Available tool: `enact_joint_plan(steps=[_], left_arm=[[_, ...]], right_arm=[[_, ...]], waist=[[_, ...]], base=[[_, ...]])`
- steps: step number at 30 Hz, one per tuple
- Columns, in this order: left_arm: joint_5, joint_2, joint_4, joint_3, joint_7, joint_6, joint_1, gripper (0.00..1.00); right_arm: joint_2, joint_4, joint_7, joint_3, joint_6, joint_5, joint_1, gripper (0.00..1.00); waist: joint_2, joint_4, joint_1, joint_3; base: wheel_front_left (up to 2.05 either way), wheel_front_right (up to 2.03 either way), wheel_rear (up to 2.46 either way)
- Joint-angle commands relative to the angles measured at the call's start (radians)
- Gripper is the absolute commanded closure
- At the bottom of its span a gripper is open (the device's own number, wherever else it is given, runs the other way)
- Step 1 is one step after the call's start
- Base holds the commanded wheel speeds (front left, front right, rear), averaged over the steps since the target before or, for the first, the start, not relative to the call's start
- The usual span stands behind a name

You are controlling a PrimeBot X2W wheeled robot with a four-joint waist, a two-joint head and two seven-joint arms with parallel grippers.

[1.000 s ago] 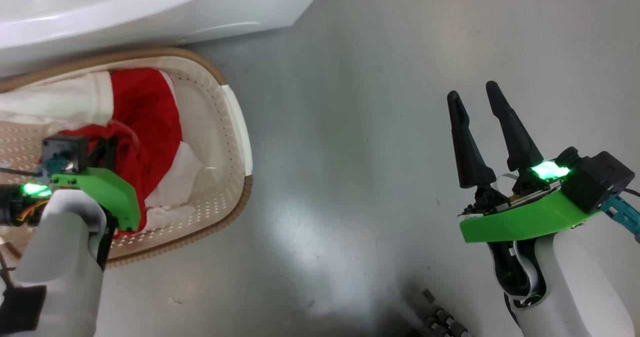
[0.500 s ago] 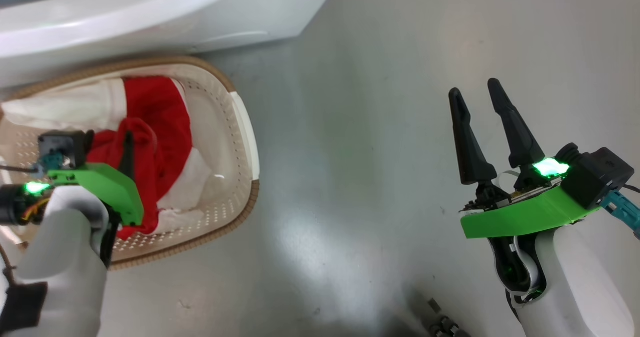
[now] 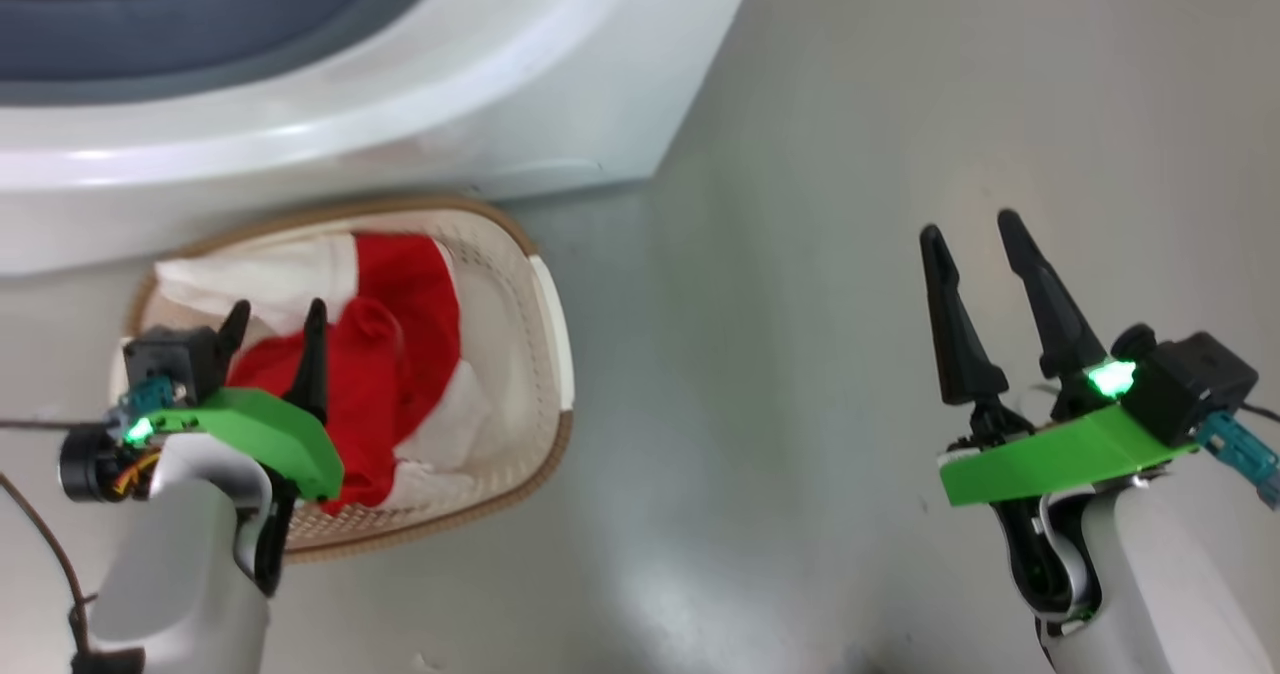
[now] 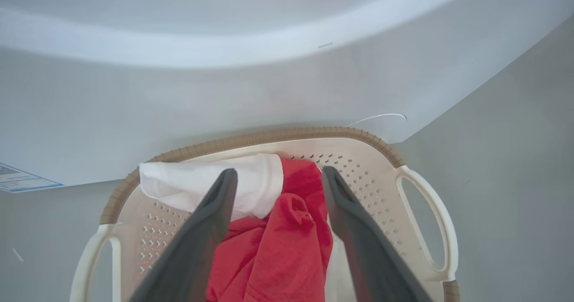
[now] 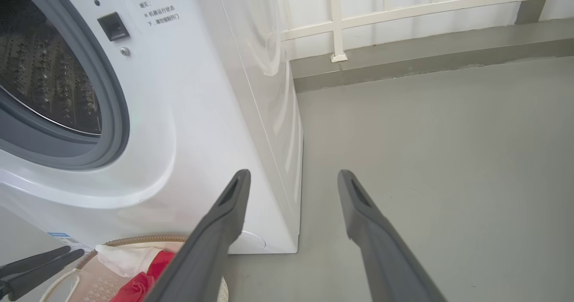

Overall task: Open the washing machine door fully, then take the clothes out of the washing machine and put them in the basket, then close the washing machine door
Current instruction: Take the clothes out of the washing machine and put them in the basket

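The left gripper (image 3: 277, 314) is seen with its two long dark fingers spread wide and nothing pinched between them, poised over the small cream perforated plastic basket with the brown woven-look rim (image 4: 269, 136). In the left wrist view a raised fold of the bright red fabric garment (image 4: 278, 248) lies between the fingers, though whether they brush it cannot be told for certain. The soft white garment (image 4: 188, 185) is draped beside the red one against the far wall of the basket, and both are judged to have been deposited. The basket stands on the grey floor (image 3: 800, 354), just in front of the big white boxy front-loading washing machine (image 5: 193, 114). The right gripper (image 3: 970, 226) is held well apart over bare floor, its fingers likewise spread and empty. In the right wrist view the opening ringed by the grey rubber drum seal (image 5: 114, 127) is uncovered, so the door-opening step is taken as done. The visible part of the dark perforated drum (image 5: 45, 82) appears bare, but the rest is hidden, so a leftover garment cannot be ruled out. Closing the door is judged to be what remains.
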Motion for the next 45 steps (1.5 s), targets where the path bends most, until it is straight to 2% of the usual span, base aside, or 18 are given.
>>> enact_joint_plan(steps=[1, 17, 23, 32, 45], left_arm=[[-0.002, 0.026, -0.033, 0.031, -0.005, -0.006, 0.039, 0.0], [0.086, -0.044, -0.414, 0.189, -0.005, -0.004, 0.323, 0.0], [0.115, -0.069, -0.559, 0.22, -0.005, -0.004, 0.435, 0.0], [0.135, -0.086, -0.721, 0.231, -0.005, -0.004, 0.584, 0.0], [0.122, -0.09, -0.858, 0.258, -0.005, -0.001, 0.732, 0.0]], right_arm=[[-0.004, -0.017, -0.006, 0.015, 0.006, -0.009, 0.031, 0.0], [-0.004, 0.014, -0.006, -0.024, 0.006, -0.057, 0.173, 0.0], [-0.01, 0.014, -0.006, -0.032, 0.006, -0.069, 0.224, 0.0], [-0.022, -0.004, -0.006, -0.044, 0.006, -0.061, 0.299, 0.0], [-0.028, -0.021, -0.006, -0.059, 0.006, -0.058, 0.371, 0.0]], waist=[[0.0, 0.048, 0.0, -0.081], [0.0, 0.114, 0.0, -0.344], [0.0, 0.136, 0.0, -0.414], [0.0, 0.168, 0.0, -0.48], [0.0, 0.181, 0.0, -0.517]], base=[[0.0, 0.0, 0.0], [0.0, 0.0, 0.0], [0.0, 0.0, 0.0], [0.0, 0.0, 0.0], [0.0, 0.0, 0.0]])
